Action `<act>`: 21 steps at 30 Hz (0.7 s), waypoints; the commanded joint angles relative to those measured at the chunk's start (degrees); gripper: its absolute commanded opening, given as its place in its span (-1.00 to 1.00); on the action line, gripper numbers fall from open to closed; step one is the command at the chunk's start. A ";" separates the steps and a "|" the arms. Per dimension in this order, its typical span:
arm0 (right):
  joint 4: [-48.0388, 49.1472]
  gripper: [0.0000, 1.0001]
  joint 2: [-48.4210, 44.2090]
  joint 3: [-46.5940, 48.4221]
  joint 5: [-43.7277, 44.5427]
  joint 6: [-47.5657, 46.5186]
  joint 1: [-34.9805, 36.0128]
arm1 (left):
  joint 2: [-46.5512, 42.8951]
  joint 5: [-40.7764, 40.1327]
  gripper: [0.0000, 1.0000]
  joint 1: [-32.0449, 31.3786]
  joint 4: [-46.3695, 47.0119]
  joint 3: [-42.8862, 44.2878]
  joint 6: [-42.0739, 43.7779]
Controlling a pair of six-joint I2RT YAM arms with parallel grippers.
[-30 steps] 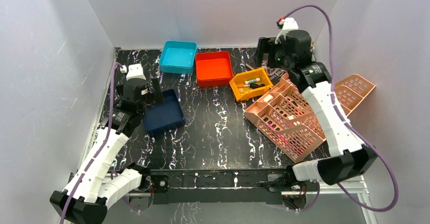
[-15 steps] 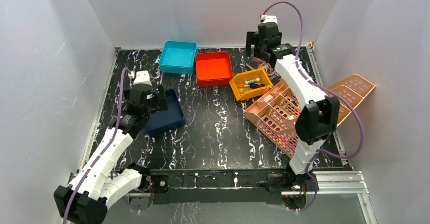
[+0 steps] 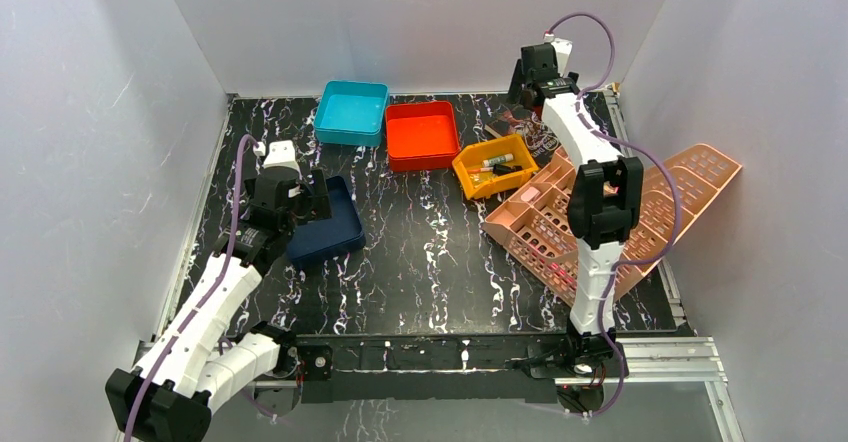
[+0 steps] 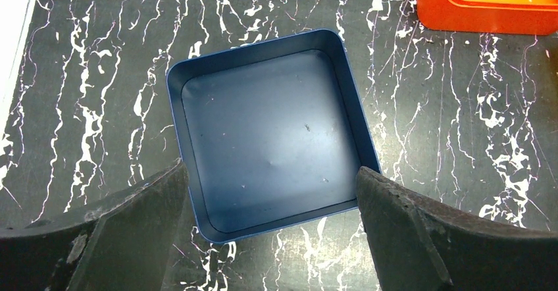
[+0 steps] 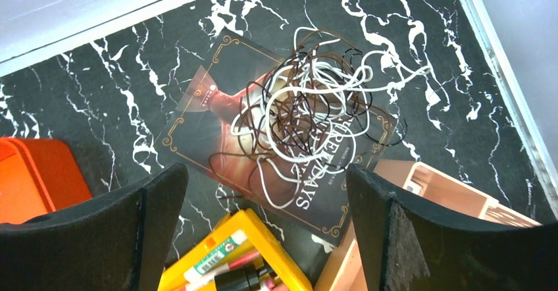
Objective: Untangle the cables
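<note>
Right gripper (image 5: 263, 172): spread wide, empty, above cables (image 5: 309, 100). Cables: white-and-dark tangle on book (image 5: 197, 123), far right corner of marbled table (image 3: 430, 262), white walls (image 3: 420, 22) close. Yellow bin (image 5: 256, 228), pink basket (image 5: 428, 179) crowd book's near edge. Left gripper (image 4: 271, 172): spread, empty, over blue tray (image 4: 270, 139).

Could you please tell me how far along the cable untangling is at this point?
Nothing looks done: the cables are one white-and-dark knot lying on a book. In hand: the right claw hovers open above them, not touching. The left claw hangs open over a navy tray. Left: grasping and separating every strand.
</note>
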 commanded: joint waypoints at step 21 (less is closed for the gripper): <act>3.68 0.97 5.63 -4.07 2.23 18.02 -4.20 | -1.24 0.09 0.97 0.28 0.49 -0.36 0.15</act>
